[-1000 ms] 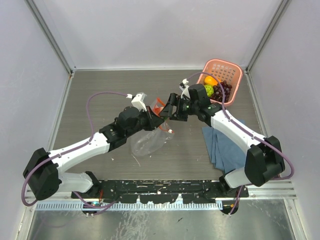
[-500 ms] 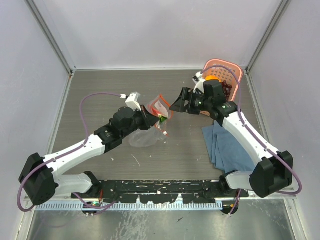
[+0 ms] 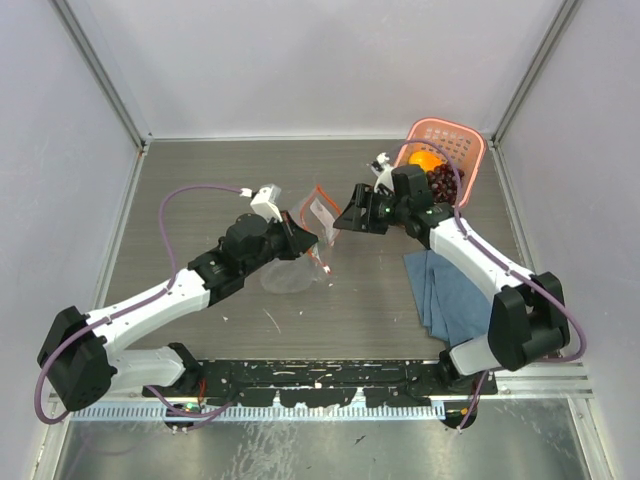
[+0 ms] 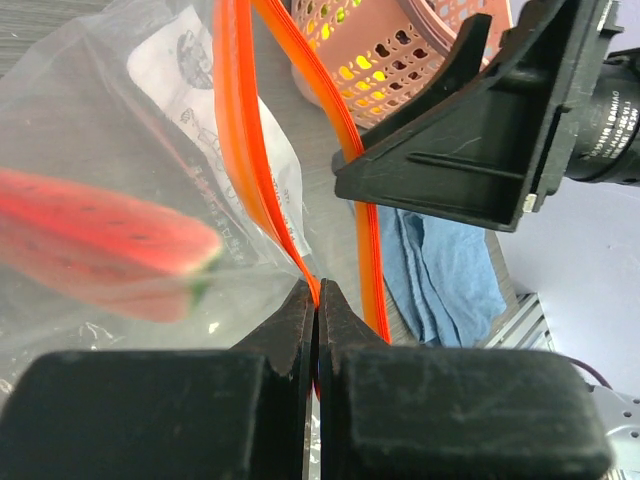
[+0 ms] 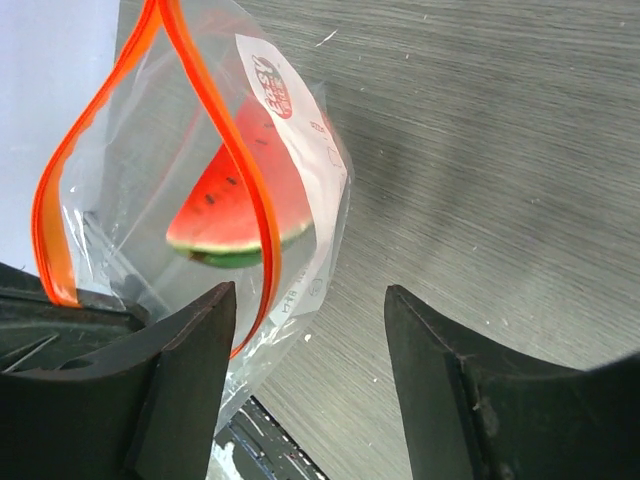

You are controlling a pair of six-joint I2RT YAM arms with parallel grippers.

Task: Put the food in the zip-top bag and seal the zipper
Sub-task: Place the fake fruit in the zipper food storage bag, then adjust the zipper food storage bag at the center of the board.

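Observation:
The clear zip-top bag (image 3: 290,272) hangs from my left gripper (image 3: 308,240), which is shut on the red-orange zipper (image 4: 300,262) at one end of the mouth. The mouth gapes open and points up. A red watermelon slice with a green rind (image 5: 235,215) lies inside the bag. My right gripper (image 3: 346,218) is open and empty, just right of the bag mouth, and the bag (image 5: 150,200) fills its left side. An orange-yellow fruit (image 3: 424,160) and dark grapes (image 3: 446,180) sit in the pink basket (image 3: 470,150). The green fruit is hidden.
A folded blue cloth (image 3: 450,290) lies on the table under my right forearm, below the basket. The basket stands in the back right corner against the wall. Grey walls enclose the table on three sides.
My right gripper drew back from the bag mouth toward the basket, then came a little way back left. My left gripper shifted left and held the bag level so its mouth stands open.

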